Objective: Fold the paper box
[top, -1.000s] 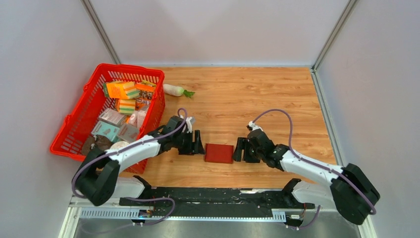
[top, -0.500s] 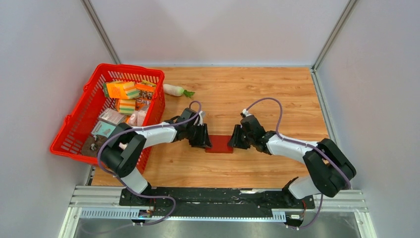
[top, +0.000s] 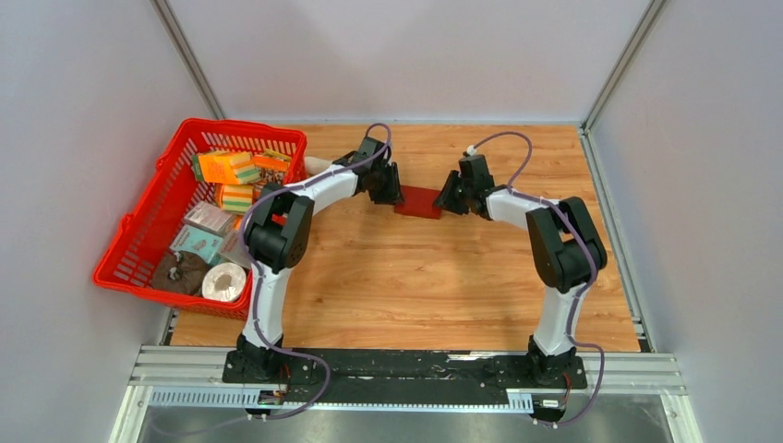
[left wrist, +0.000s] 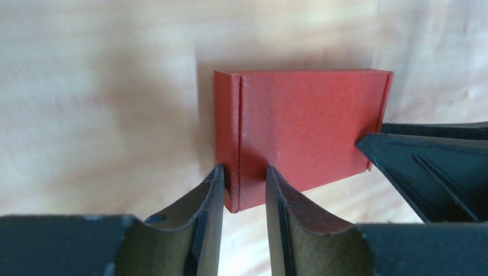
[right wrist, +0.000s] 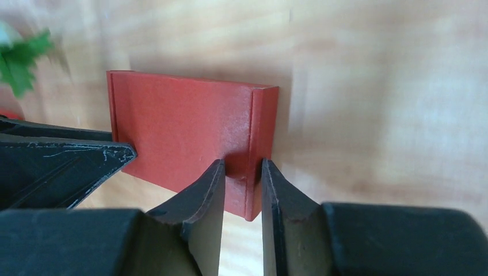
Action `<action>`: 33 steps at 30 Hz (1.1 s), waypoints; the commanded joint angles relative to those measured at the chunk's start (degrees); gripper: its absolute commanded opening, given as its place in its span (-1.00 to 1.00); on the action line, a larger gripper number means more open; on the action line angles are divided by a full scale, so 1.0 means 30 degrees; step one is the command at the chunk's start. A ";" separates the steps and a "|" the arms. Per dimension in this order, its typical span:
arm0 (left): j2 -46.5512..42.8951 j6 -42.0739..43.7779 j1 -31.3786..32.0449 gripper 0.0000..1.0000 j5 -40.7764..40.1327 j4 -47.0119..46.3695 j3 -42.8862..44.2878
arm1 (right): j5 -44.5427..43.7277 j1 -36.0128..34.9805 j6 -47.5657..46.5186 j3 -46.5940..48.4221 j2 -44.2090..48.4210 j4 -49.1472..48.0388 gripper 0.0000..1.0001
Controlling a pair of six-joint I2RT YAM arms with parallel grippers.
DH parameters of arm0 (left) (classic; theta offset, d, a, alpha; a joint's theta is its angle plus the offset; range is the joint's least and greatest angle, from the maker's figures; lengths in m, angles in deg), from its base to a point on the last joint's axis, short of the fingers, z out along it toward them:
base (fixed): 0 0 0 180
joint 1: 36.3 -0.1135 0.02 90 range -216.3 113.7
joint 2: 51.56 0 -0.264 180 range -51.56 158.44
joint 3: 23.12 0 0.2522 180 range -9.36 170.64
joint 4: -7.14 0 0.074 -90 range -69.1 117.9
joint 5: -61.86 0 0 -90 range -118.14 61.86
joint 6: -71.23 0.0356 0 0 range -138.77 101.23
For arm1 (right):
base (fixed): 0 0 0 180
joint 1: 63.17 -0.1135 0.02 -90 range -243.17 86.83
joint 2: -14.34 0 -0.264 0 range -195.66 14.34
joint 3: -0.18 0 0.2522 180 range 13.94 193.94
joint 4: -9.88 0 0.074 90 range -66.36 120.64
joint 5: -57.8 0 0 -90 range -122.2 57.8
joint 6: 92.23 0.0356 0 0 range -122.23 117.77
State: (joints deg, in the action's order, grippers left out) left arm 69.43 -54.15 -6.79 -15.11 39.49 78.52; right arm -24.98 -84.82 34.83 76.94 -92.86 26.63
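Note:
The paper box (top: 418, 201) is a dark red shallow cardboard box, held between both grippers over the far middle of the wooden table. My left gripper (top: 392, 189) is shut on the box's left end wall; in the left wrist view its fingers (left wrist: 214, 190) straddle that wall of the box (left wrist: 305, 123). My right gripper (top: 450, 196) is shut on the right end wall; in the right wrist view its fingers (right wrist: 270, 184) pinch that wall of the box (right wrist: 184, 132). Each wrist view shows the other gripper at the opposite end.
A red mesh basket (top: 245, 128) with packets and rolls stands at the left. Green leaves (right wrist: 20, 63) of a white radish lie beyond the box, near the left arm. The back wall and side walls enclose the table.
Both arms have stretched away from the near edge toward the back, carrying the box between them from the near middle to the far middle of the table.

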 commanded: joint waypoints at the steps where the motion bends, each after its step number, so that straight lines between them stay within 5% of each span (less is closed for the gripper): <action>1: 0.2556 -0.0162 0.0269 -0.25 0.2188 -0.0221 0.4685 | 0.2835 0.0154 -0.0283 0.4152 -0.3023 -0.0560 -0.44; 10: 0.6281 0.0540 -0.0493 -0.25 0.1544 0.1800 1.1340 | 0.2836 0.1239 -0.0692 0.8820 -0.5956 0.0411 -0.42; 17: 0.4498 0.2151 -0.0581 0.31 0.0256 0.2415 0.9854 | 0.2807 0.2411 -0.1715 0.9348 -0.5052 0.1902 0.04; 25: -0.1532 0.5196 -0.0904 0.41 -0.1883 0.6047 0.8329 | -0.1523 0.3613 -0.4588 0.7656 0.1035 0.6737 0.43; 33: -1.2282 0.4350 -0.0728 0.39 0.0838 0.5315 0.0859 | -0.2172 0.1332 -0.3623 0.0832 1.0117 0.8842 0.44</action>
State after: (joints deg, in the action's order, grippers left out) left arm 45.54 -41.80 -9.43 -16.90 54.41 87.41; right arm -29.11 -75.60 24.25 87.24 -71.87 46.87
